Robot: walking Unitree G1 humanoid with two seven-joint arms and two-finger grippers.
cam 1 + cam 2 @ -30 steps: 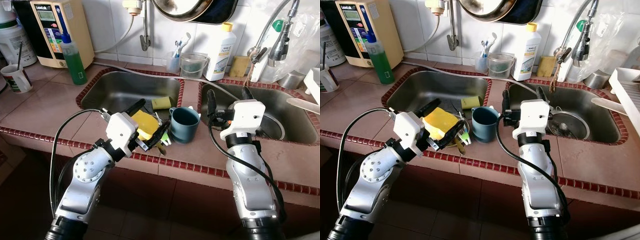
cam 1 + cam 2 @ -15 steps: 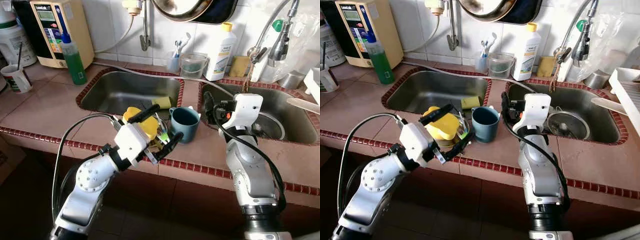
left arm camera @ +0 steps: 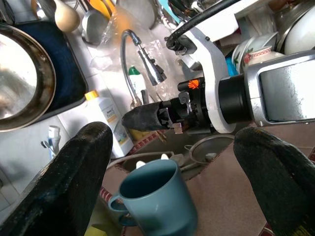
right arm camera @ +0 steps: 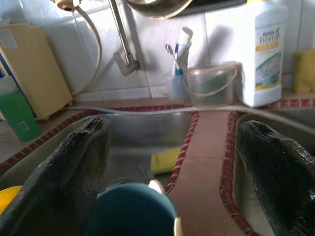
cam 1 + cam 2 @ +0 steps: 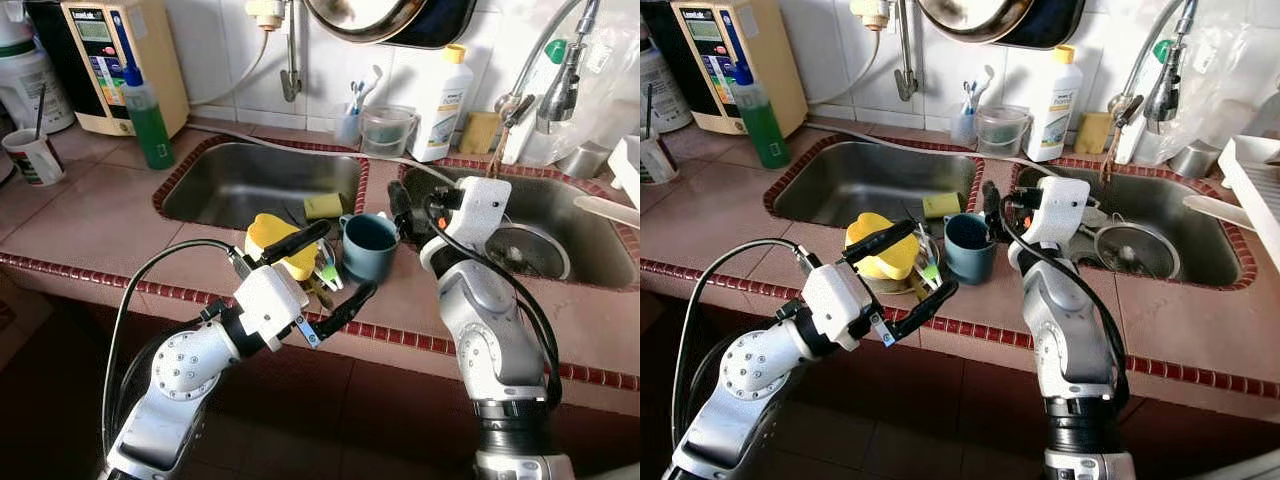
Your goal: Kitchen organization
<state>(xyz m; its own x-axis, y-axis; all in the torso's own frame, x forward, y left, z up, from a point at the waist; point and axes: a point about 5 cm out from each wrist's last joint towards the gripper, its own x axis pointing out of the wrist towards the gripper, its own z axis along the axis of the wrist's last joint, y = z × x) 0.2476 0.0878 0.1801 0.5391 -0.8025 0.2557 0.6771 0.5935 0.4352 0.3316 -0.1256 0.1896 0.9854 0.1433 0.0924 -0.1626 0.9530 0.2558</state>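
Observation:
A teal mug [image 5: 368, 245] stands upright on the tiled strip between the two sinks. Just left of it a yellow dish [image 5: 272, 238] rests on a small pile with green-handled utensils [image 5: 326, 272]. My left gripper [image 5: 348, 258] hovers open in front of the mug, which shows between its fingers [image 3: 74, 187] in the left wrist view. My right gripper [image 5: 405, 215] is open too, close to the mug's right side and slightly above it. In the right wrist view the mug's rim [image 4: 130, 214] lies low between the fingers [image 4: 278, 182].
The left sink [image 5: 230, 180] holds a yellow-green sponge [image 5: 322, 205]. The right sink [image 5: 560, 215] has a strainer. Behind stand a clear jug [image 5: 385, 130], a white bottle [image 5: 443, 95], a green soap bottle [image 5: 148, 115] and a beige water unit [image 5: 120, 60]. A cup [image 5: 32, 155] is far left.
My left gripper, whose fingers were around the yellow dish, has come off it and moved right, open. My right gripper has swung left toward the mug.

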